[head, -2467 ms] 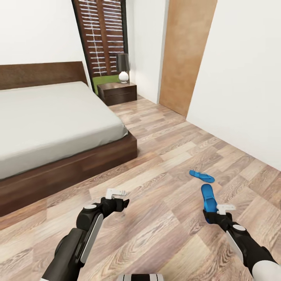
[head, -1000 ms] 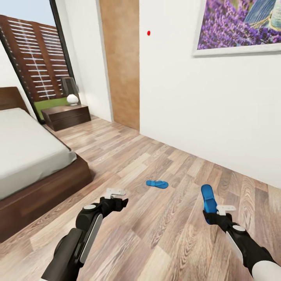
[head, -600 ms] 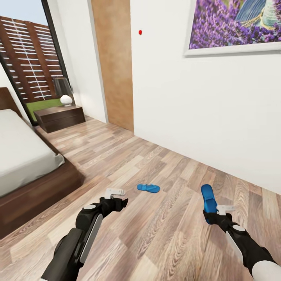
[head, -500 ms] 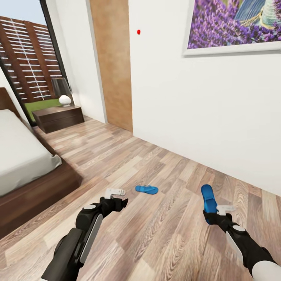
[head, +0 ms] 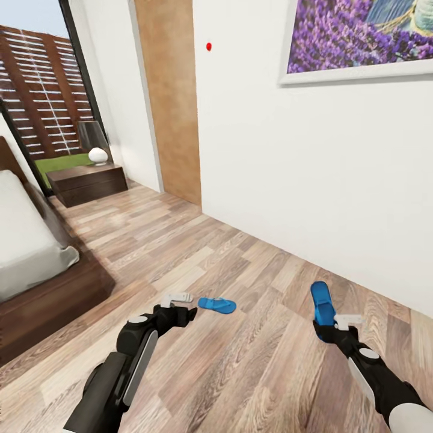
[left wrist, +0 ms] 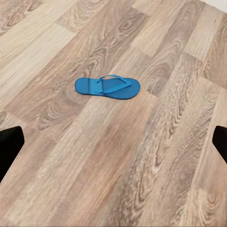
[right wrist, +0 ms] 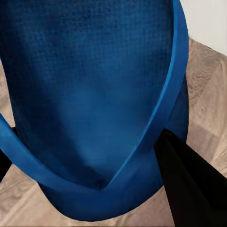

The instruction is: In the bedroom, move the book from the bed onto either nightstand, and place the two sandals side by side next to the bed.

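Brown-grey wood plank floor [head: 252, 252] runs between white walls [head: 337, 180], with the grey-mattressed dark wood bed [head: 36, 264] and a dark nightstand [head: 87, 183] beyond. One bright blue flip-flop [head: 217, 305] lies flat just beside the spread-jawed, empty left gripper [head: 180, 305]. The right gripper [head: 332, 328] grips the second blue flip-flop [head: 322, 304] upright.

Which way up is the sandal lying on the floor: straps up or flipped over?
Straps up. In the left wrist view the sandal on the floor lies flat on the wood planks with its thin blue toe strap showing on top.
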Robot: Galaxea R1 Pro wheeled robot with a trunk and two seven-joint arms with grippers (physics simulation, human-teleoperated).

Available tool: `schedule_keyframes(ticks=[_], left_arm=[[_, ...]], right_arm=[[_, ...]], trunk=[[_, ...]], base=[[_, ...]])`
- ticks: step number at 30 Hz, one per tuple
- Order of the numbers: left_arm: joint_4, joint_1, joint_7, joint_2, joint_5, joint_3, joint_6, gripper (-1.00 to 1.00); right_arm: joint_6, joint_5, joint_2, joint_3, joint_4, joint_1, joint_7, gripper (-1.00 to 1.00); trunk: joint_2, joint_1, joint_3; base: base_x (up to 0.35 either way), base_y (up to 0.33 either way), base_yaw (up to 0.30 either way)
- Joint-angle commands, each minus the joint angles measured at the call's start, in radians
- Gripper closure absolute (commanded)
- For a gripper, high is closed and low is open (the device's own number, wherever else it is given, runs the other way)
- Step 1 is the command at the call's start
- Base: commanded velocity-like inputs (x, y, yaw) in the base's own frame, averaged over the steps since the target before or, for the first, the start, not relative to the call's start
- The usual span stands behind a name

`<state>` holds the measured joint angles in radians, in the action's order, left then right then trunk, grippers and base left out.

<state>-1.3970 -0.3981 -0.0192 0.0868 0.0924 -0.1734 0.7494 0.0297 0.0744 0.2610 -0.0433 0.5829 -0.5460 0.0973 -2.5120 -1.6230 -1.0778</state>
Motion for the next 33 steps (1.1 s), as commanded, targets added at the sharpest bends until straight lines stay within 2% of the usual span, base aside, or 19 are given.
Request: schedule_keyframes(ticks=[1,16,26,33], left_arm=[[0.0,-0.001,0.002,0.0,0.009,0.0,0.005,-1.0],[0.0,-0.001,0.001,0.001,0.01,0.002,0.005,-1.0],[0.0,-0.001,0.001,0.002,0.012,0.003,0.005,-1.0],[0.0,-0.001,-0.001,0.001,0.012,0.003,0.005,-1.0]], right_arm=[[0.003,0.008,0.0,-0.003,0.0,0.0,0.007,1.0],[0.003,0.008,0.0,-0.003,0.0,0.0,0.007,1.0],[0.003,0.008,0.0,-0.003,0.0,0.0,0.007,1.0],[0.004,0.007,0.0,-0.003,0.0,0.0,0.005,1.0]], trunk=[[0.0,0.0,-0.001],[0.0,0.0,-0.001],[0.0,0.0,-0.001],[0.0,0.0,-0.001]], base=[[0.309,-0.11,0.282],[0.258,-0.222,0.282],[0.034,-0.273,0.282],[0.0,-0.099,0.282]])
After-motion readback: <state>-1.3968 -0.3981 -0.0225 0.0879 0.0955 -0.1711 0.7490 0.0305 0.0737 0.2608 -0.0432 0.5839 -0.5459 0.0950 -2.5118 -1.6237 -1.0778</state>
